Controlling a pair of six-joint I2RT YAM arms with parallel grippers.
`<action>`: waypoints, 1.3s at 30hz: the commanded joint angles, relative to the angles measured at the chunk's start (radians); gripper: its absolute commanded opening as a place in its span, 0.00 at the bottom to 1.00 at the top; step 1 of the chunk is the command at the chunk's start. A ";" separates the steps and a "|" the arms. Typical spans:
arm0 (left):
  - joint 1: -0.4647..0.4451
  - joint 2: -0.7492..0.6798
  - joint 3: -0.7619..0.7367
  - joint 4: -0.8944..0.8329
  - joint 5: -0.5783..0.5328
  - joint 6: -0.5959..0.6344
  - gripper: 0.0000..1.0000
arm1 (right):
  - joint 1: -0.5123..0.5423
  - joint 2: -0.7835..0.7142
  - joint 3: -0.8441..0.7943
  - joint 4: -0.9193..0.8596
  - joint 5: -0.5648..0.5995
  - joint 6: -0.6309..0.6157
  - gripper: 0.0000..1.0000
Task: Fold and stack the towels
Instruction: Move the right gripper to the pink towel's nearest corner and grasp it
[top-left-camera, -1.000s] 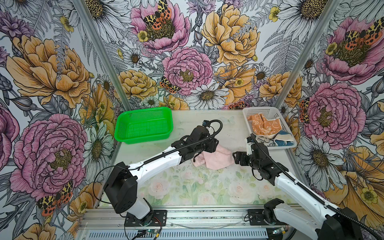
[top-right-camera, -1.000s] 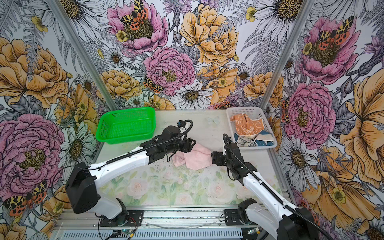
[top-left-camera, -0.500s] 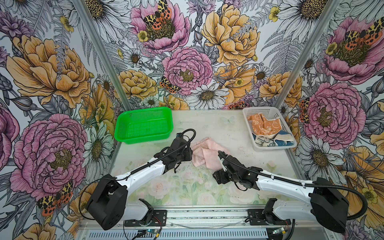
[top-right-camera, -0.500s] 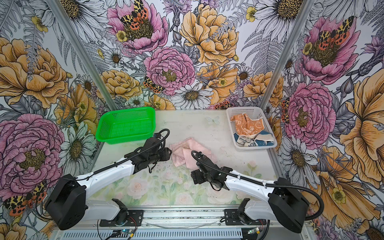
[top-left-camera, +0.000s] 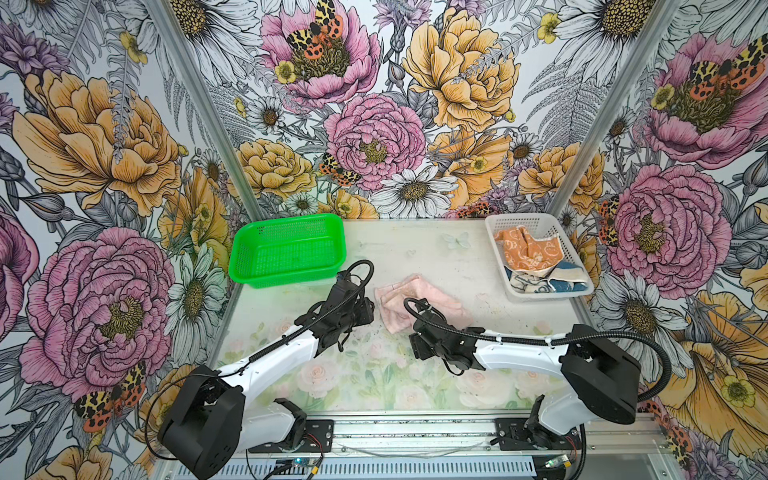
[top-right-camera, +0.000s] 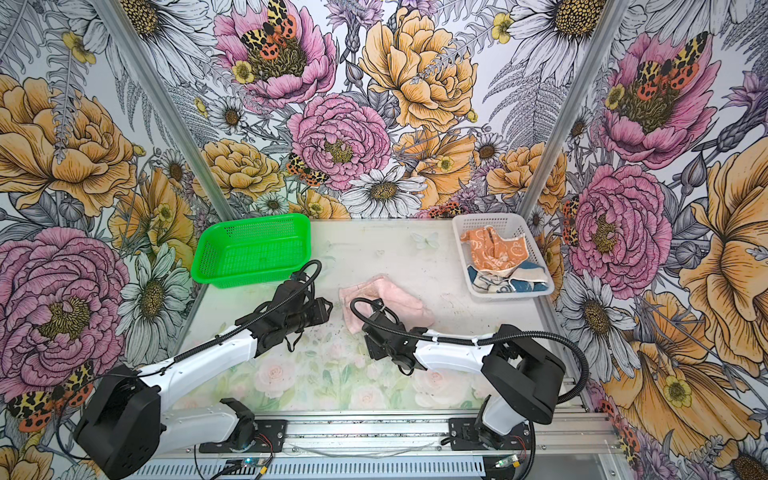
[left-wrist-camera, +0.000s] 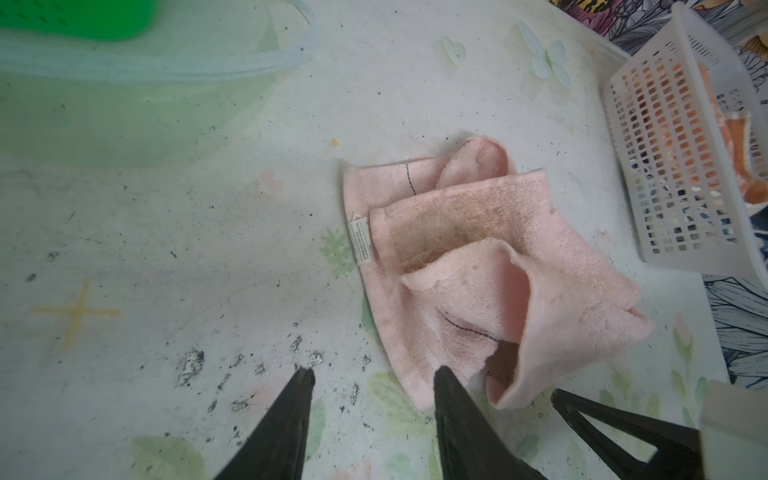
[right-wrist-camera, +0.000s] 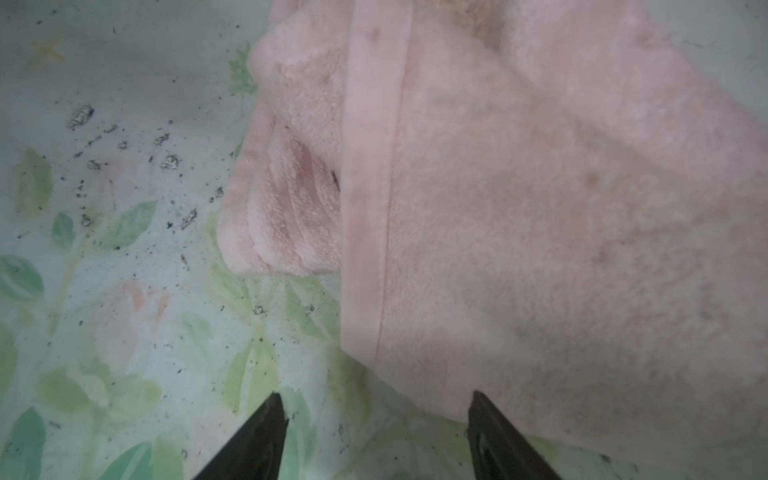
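A crumpled pale pink towel (top-left-camera: 419, 297) (top-right-camera: 395, 299) lies mid-table, folds overlapping, with a white label on one edge (left-wrist-camera: 359, 243). My left gripper (top-left-camera: 368, 311) (left-wrist-camera: 374, 370) is open at its left side; one fingertip overlaps the towel's near edge and nothing is held. My right gripper (top-left-camera: 415, 338) (right-wrist-camera: 376, 394) is open and low at the towel's near corner (right-wrist-camera: 540, 208). The hemmed corner lies just ahead of its jaws. An orange towel (top-left-camera: 525, 251) and a blue towel (top-left-camera: 565, 282) are bunched in the white basket (top-left-camera: 540, 296).
An empty green basket (top-left-camera: 286, 249) (top-right-camera: 253, 247) stands at the back left on a clear lid. The white basket (top-right-camera: 511, 293) is at the back right. Patterned walls enclose the table. A finger (left-wrist-camera: 602, 428) of the right gripper shows in the left wrist view.
The left gripper drew back left off the pink towel, which dropped onto the table. The right arm swung down and left to the towel's near corner, its jaws narrowing.
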 joint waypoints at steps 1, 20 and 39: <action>0.015 -0.042 -0.020 0.035 0.011 -0.019 0.49 | 0.002 0.041 0.045 0.020 0.073 0.016 0.64; 0.032 -0.096 -0.084 0.092 0.088 -0.003 0.49 | -0.054 -0.131 0.014 -0.070 0.081 -0.052 0.00; 0.035 -0.136 -0.095 0.063 0.069 -0.013 0.49 | -0.035 0.134 0.156 -0.057 0.057 -0.070 0.53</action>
